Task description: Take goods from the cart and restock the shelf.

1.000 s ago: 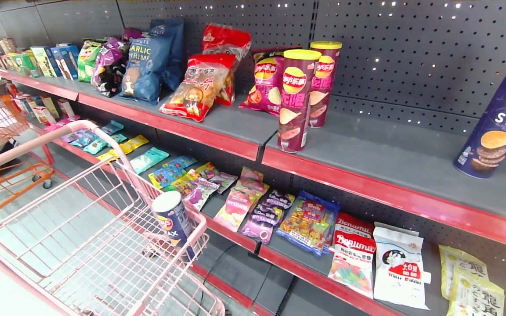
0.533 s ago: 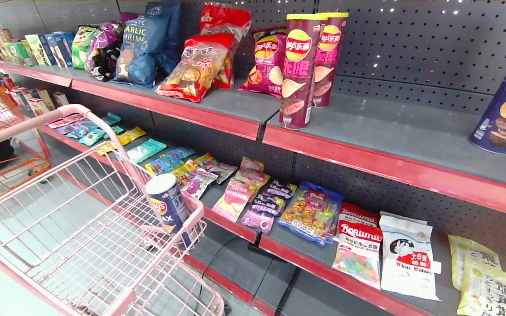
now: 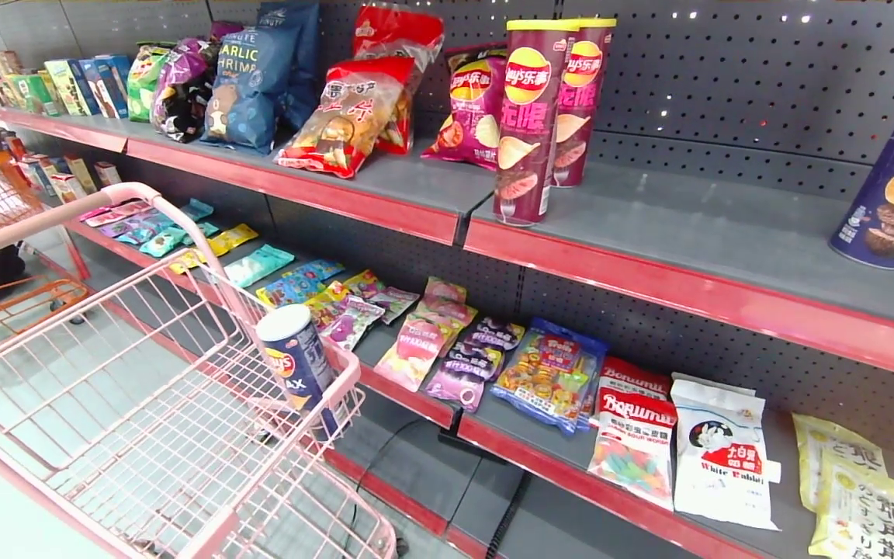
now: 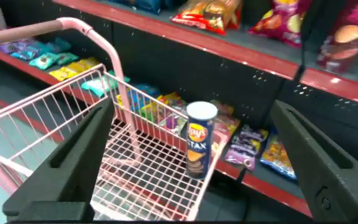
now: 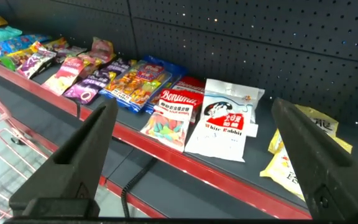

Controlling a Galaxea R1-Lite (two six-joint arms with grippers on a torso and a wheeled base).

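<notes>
Work now centres on the blue can [image 3: 299,365] of chips, the one item I see in the pink cart [image 3: 144,435]. It stands about upright in the cart's corner nearest the shelves, touching the wire wall. My left gripper [image 4: 191,109] hangs above and back from it with its fingers spread wide and nothing between them. My right gripper [image 5: 194,106] is likewise spread and empty, facing the candy bags [image 5: 166,118] on the lower shelf [image 5: 166,146]. I judge that the pick belongs to the left arm. The can is round, smooth and probably light, so I should bring the fingers down on either side of its body, below the lid and above the cart's rim, and square them to it before closing. A skewed pinch could make it roll out or tip against the wire. The corner is tight, so the finger on the wall side needs room, and I may have to approach from the open side of the cart. Once it is held, I should lift it straight up clear of the rim before swinging toward the upper shelf [image 3: 687,225], where a matching can [image 3: 893,178] stands far to the right, well apart from the purple cans [image 3: 528,116].
</notes>
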